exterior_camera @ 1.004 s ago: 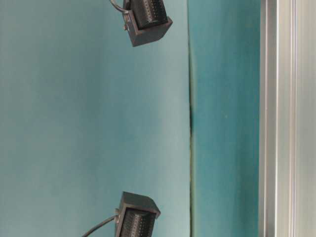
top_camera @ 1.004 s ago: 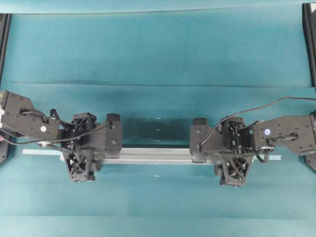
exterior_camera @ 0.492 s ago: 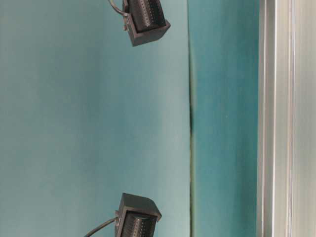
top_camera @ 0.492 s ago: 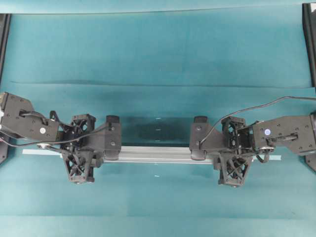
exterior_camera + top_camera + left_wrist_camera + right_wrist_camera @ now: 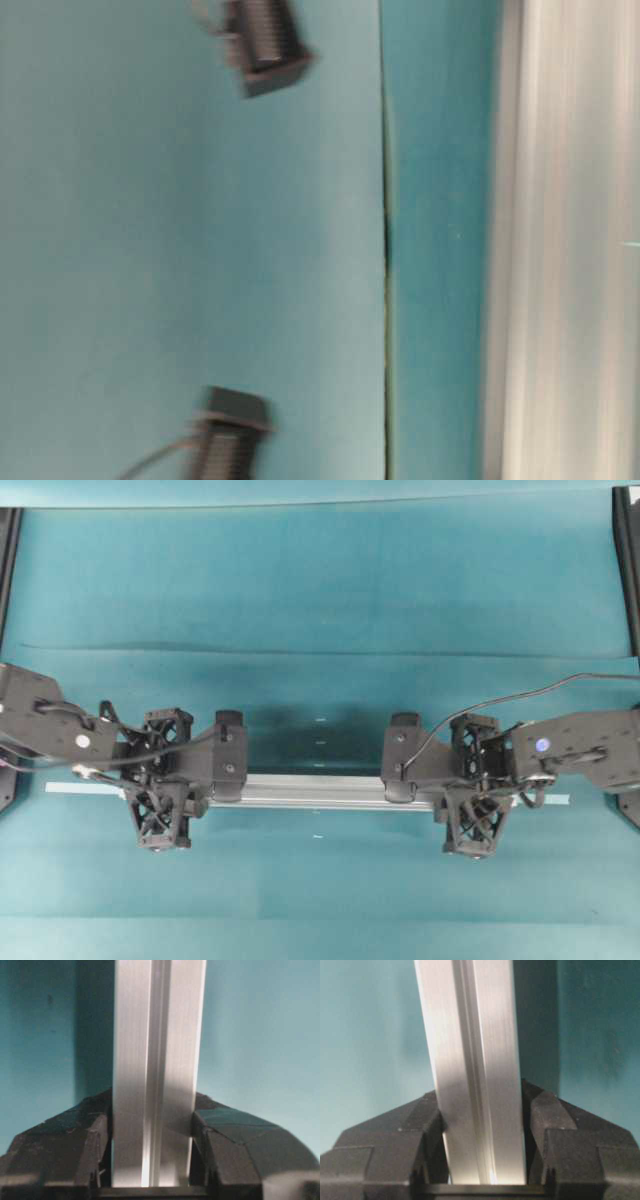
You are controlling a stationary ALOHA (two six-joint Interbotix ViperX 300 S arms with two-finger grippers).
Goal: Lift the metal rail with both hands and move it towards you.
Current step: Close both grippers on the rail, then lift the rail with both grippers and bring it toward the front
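With my left gripper (image 5: 152,1160) and right gripper (image 5: 482,1155) each clamped across the metal rail (image 5: 315,792), which spans level between them just above the teal mat (image 5: 320,590), I raise both ends evenly and draw it toward me without twisting.

Both grippers, left gripper (image 5: 228,762) and right gripper (image 5: 402,761), were matte black, with lattice-patterned bodies and wide flat fingers (image 5: 235,1152). A thin black cable (image 5: 520,694) trailed behind the right wrist.

Even bright overhead light, soft shadows, glare on metal rail (image 5: 157,1075), blurred table-level view.
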